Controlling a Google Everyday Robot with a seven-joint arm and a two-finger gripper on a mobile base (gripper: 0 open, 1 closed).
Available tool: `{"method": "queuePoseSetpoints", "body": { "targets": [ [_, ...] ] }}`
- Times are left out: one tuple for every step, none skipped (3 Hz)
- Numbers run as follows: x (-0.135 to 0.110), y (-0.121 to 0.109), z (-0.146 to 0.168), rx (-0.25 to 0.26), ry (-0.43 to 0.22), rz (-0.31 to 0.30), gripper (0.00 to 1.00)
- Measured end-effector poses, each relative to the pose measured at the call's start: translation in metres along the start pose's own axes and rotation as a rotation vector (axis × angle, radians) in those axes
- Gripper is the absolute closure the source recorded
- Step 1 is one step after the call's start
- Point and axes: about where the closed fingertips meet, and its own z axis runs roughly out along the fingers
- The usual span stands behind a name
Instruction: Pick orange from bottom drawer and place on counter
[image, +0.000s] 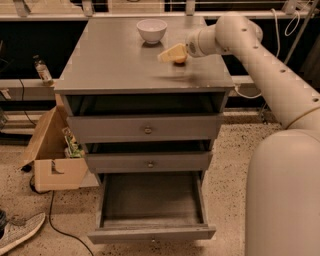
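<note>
**Orange below the open gripper at the back right of the counter**

Orange (180, 59), a small round fruit, sat at the tip of the gripper (174, 54), whose pale fingers were open above it and hid its upper left side. The gripper was low over the rear right part of the counter (115, 60), the flat grey top of a three-drawer cabinet. A white bowl (151, 30) stood near the gripper, to its left and further back, without touching it. The robot's cream arm (260, 65) reached in from the right side of the scene.

At the foot of the cabinet the bottom drawer (150, 200) was pulled fully out, and its dark plank floor was bare. The two shallower drawers above it were only slightly ajar. A cardboard box (55, 165) rested on the speckled floor to the cabinet's left.

By the look of it, the pick from the drawer was done and the placing step was in hand. The fruit already touched the counter.

The next move would call for lifting away clear of the bowl.
</note>
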Motion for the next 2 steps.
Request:
{"method": "queuePoseSetpoints", "body": {
  "targets": [
    [-0.019, 0.006, -0.025, -0.063, -0.074, -0.047, 0.00],
    [-0.022, 0.007, -0.063, -0.147, -0.148, -0.078, 0.00]
  ]
}}
